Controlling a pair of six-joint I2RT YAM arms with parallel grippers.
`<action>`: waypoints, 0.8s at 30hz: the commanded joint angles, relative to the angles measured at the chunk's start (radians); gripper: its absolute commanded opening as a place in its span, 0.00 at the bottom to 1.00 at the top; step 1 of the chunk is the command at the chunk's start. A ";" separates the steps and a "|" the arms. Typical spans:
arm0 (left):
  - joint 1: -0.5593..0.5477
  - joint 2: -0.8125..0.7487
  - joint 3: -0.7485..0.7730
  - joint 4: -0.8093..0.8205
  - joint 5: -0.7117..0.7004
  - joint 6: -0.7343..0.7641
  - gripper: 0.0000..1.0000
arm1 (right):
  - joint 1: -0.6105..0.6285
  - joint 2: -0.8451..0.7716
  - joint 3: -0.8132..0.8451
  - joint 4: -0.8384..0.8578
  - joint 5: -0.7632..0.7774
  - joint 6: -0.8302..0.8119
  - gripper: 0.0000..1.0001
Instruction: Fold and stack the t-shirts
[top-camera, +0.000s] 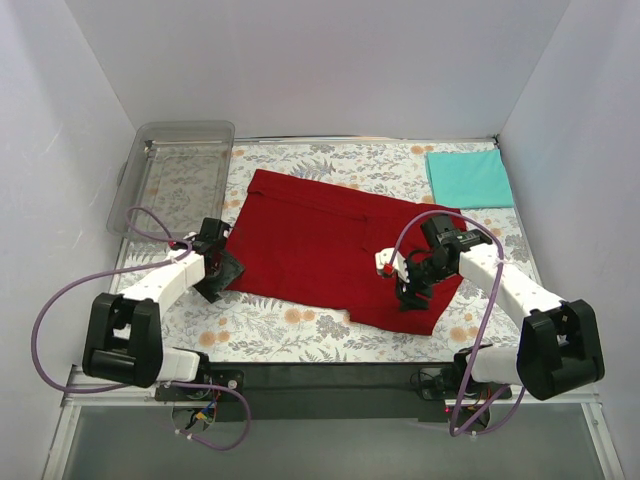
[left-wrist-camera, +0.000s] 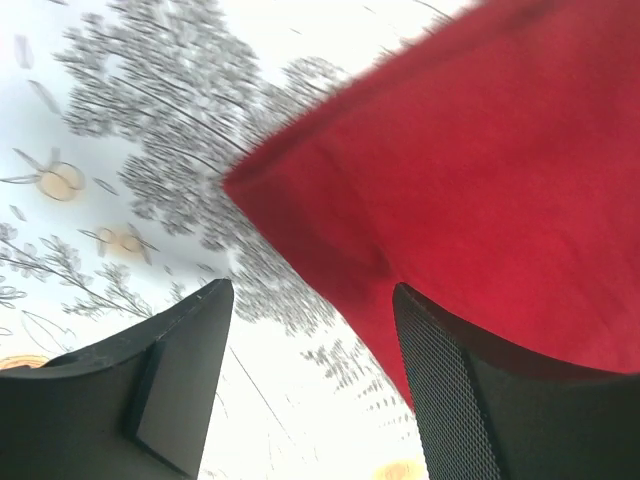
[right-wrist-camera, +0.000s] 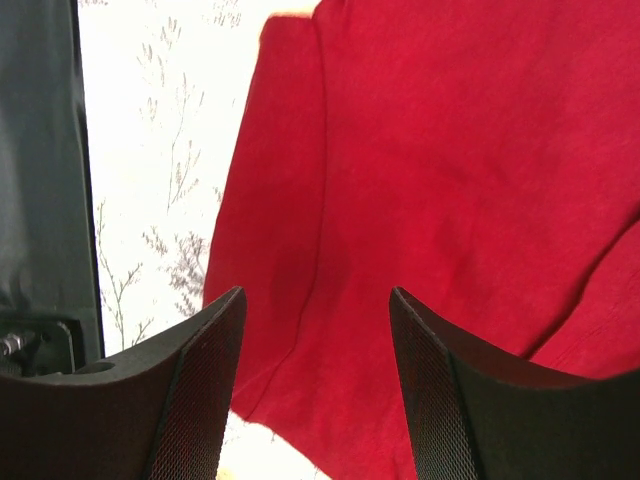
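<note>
Floral tablecloth (top-camera: 280, 335) bears red shirt (top-camera: 320, 245) (teal one (top-camera: 468, 178) apart).

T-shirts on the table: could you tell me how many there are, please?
2: a red t-shirt spread out centrally, and a teal t-shirt folded at the far right corner.

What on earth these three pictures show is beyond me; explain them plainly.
Two robot arms stand at the near edge of the table. The wide picture looks down from above; the other two come from cameras on the wrists. On it lie a spread red shirt, a folded teal shirt far right and a clear bin far left. The left gripper is at the red shirt's left edge, the right gripper over its near right part. Both are open, holding nothing.
</note>
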 joint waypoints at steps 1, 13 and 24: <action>0.019 0.034 0.019 -0.024 -0.105 -0.086 0.60 | 0.007 -0.039 -0.017 -0.038 0.026 -0.044 0.56; 0.042 0.125 0.041 0.038 -0.152 -0.118 0.44 | 0.007 -0.059 -0.034 -0.040 0.025 -0.048 0.55; 0.051 0.093 0.019 0.122 -0.072 -0.028 0.00 | 0.009 -0.085 -0.051 -0.075 0.043 -0.136 0.55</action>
